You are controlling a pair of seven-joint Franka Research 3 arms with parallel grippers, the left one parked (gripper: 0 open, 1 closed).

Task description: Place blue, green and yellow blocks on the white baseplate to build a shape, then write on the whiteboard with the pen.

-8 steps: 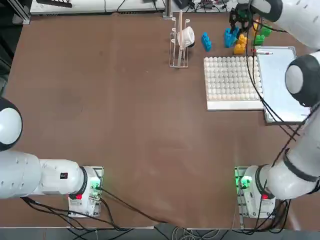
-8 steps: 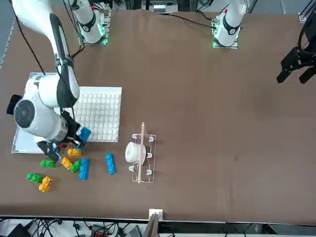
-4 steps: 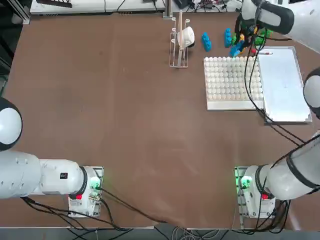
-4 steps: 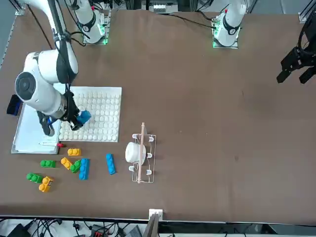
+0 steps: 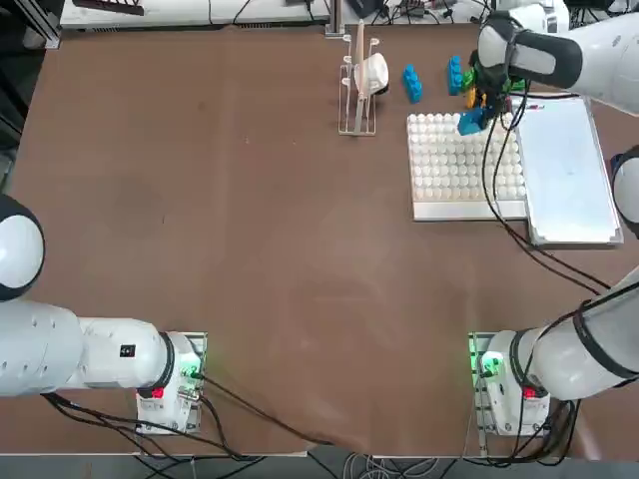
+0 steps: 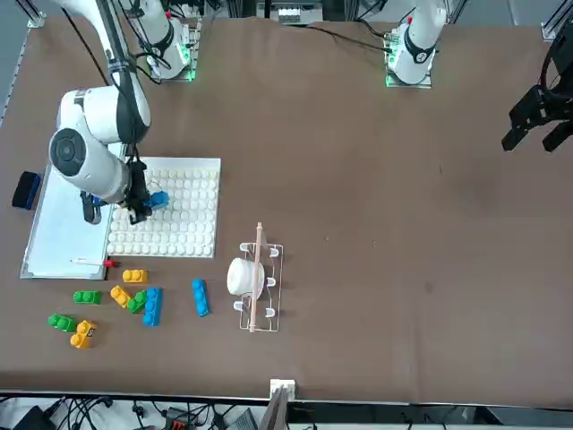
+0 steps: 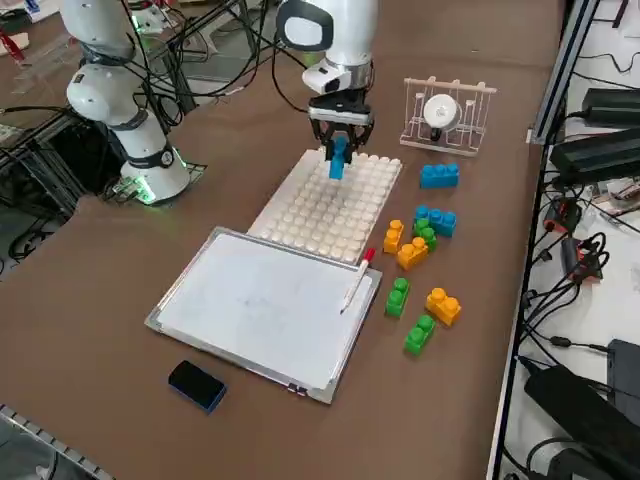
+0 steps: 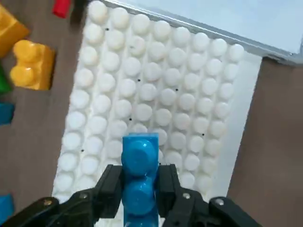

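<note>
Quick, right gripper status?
Right gripper: closed on a blue block, held above the white baseplate.

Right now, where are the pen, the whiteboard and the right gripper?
Pen [image 7: 355, 284]: right side view, on its pale barrel.
Whiteboard [image 7: 268, 305]: right side view, on its glossy face.
Right gripper [image 8: 140, 189]: right wrist view, midway between its fingertips.

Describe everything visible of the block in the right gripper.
The block is bright blue, glossy and plastic-looking, narrow and elongated, with round studs in a single row. The right gripper has its two black fingers closed on its long sides. It is over the white studded baseplate; whether it touches the studs, I cannot tell.
</note>
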